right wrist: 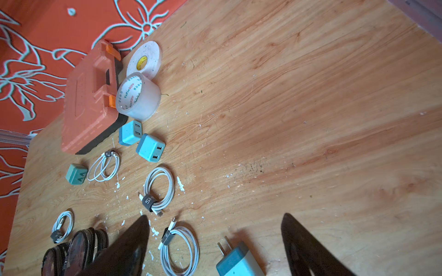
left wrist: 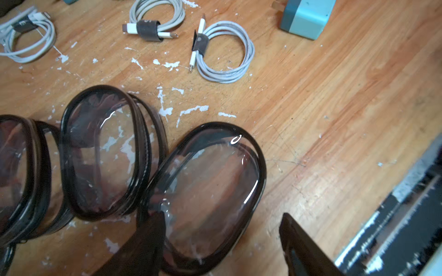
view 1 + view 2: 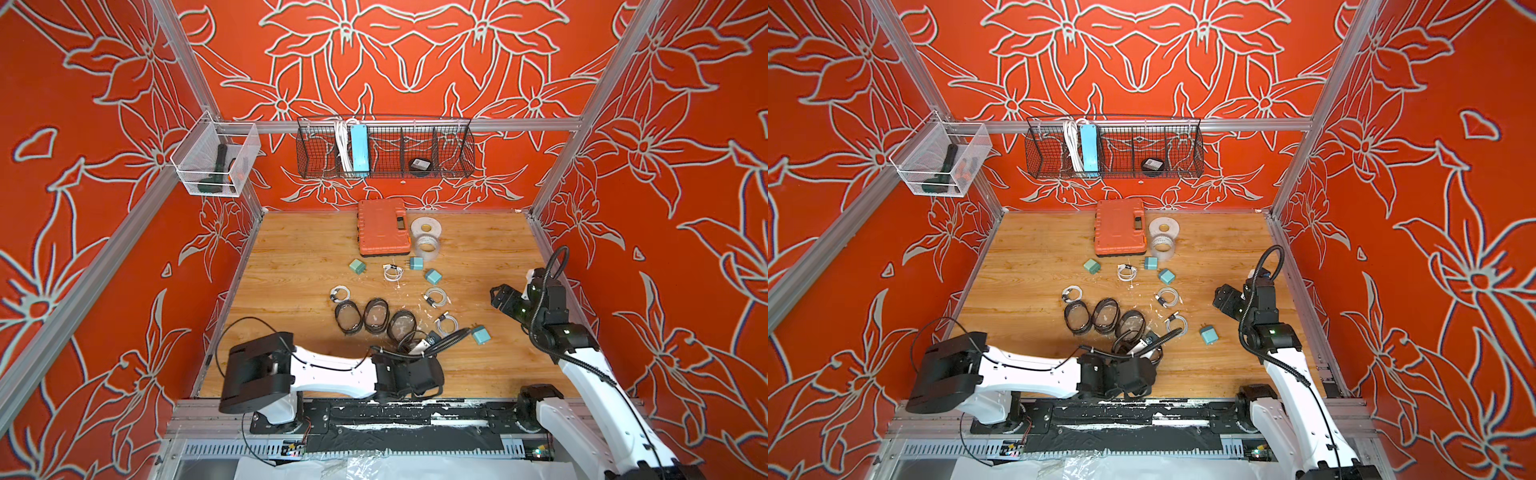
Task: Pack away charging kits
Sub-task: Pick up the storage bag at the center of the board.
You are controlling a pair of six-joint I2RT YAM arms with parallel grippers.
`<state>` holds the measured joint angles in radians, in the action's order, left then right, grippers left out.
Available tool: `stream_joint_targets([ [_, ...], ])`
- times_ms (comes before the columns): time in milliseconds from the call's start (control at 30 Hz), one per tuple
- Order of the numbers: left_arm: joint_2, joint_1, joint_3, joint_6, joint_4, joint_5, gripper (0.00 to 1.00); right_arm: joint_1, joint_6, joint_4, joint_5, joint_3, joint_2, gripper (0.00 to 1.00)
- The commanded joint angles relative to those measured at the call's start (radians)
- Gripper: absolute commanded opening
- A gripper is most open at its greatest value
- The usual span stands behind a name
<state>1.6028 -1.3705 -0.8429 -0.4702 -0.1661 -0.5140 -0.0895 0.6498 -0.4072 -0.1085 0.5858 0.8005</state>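
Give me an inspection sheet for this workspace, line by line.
Surface: wooden table, white flecks.
Job's things: four teal plugs, four coiled white cables, three pouches seen, all loose.
Clutter: orange case, two tape rolls.
Pincers: left pincer open, straddling end pouch; right pincer open, empty.
Cables: left arm's black conduit near the pouches.
Surroundings: wire basket with blue power strip; mesh bin; floral walls.

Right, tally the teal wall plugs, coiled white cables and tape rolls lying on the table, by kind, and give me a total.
teal wall plugs: 4
coiled white cables: 4
tape rolls: 2
Total: 10
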Motion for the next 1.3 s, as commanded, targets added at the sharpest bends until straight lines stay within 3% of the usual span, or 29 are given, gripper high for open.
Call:
stream_joint_targets([
  [0,0.099,-0.011,-0.078,-0.014,-0.102,-0.135,0.70,0.007,-0.013,0.014,-0.014,-0.008,0.009,0.87],
  [167,0.214,-0.012,-0.171,-0.059,-0.204,-0.196,0.60,0.017,-0.021,0.015,-0.019,-0.009,0.009,0.87],
  [433,0.236,-0.010,-0.230,-0.040,-0.195,-0.207,0.37,0.024,-0.021,0.026,-0.025,-0.016,-0.004,0.88],
  [533,0.239,0.000,-0.257,-0.026,-0.184,-0.192,0.32,0.025,-0.025,0.028,-0.025,-0.017,0.005,0.88],
  [667,0.256,0.044,-0.297,-0.015,-0.182,-0.151,0.19,0.029,-0.027,0.027,-0.031,-0.012,0.015,0.88],
  [867,0.252,0.119,-0.328,-0.005,-0.167,-0.070,0.11,0.035,-0.032,0.024,-0.031,-0.011,0.013,0.88],
  [967,0.223,0.128,-0.317,0.010,-0.147,-0.050,0.21,0.039,-0.039,0.020,-0.036,-0.004,0.014,0.88],
  [1167,0.152,0.129,-0.264,0.012,-0.155,-0.011,0.58,0.042,-0.038,0.027,-0.064,-0.002,0.014,0.88],
  [1267,0.120,0.128,-0.216,0.002,-0.155,-0.014,0.63,0.043,-0.035,0.030,-0.072,-0.004,0.014,0.89],
])
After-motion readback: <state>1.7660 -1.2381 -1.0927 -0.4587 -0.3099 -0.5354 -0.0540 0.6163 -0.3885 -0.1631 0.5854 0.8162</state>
